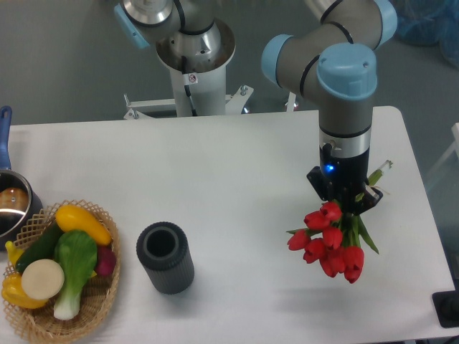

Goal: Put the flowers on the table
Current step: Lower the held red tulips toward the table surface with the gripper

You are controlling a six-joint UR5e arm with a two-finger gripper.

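The flowers (pixel 331 244), a small bunch of red tulips with green stems, are at the right side of the white table (pixel 237 165). Their blooms point toward the front edge. The stems run up under my gripper (pixel 345 199), and one stem tip pokes out behind it to the right. The gripper points down at a slant over the stems and appears shut on them. The arm's wrist hides most of the fingers. The blooms do not touch the tabletop.
A dark ribbed cylinder (pixel 166 257) stands upright at front centre. At the front left is a wicker basket (pixel 100 301) of green and yellow vegetables, with a pot (pixel 11 204) behind it. The robot base (pixel 195 57) is at the table's back edge.
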